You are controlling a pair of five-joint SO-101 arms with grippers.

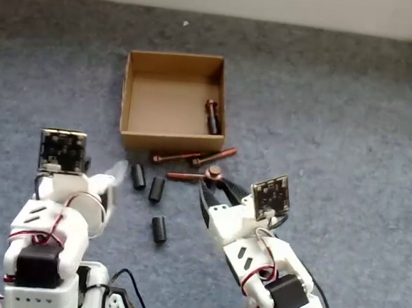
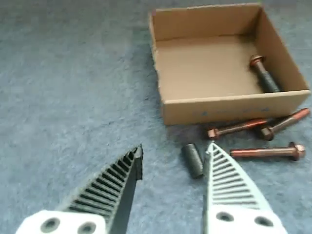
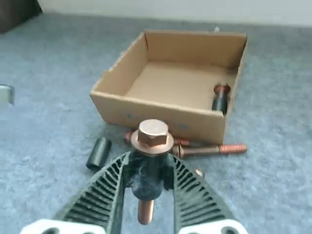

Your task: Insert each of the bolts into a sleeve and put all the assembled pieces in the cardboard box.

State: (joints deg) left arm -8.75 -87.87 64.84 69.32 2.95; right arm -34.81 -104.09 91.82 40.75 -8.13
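Upright bolt (image 3: 153, 137) in sleeve (image 3: 146, 182), clamped between right fingers (image 3: 104, 193)

My right gripper (image 3: 151, 163) clamps a copper bolt (image 3: 153, 136) upright, hex head up, with its shank passing through a black sleeve (image 3: 147, 183). The open cardboard box (image 1: 170, 140) holds one sleeved bolt (image 1: 211, 116) lying along the wall on my right side. Three bare bolts (image 1: 214, 157) lie just outside its near wall, and three loose sleeves (image 1: 157, 189), short and black, lie close by, nearer to me.
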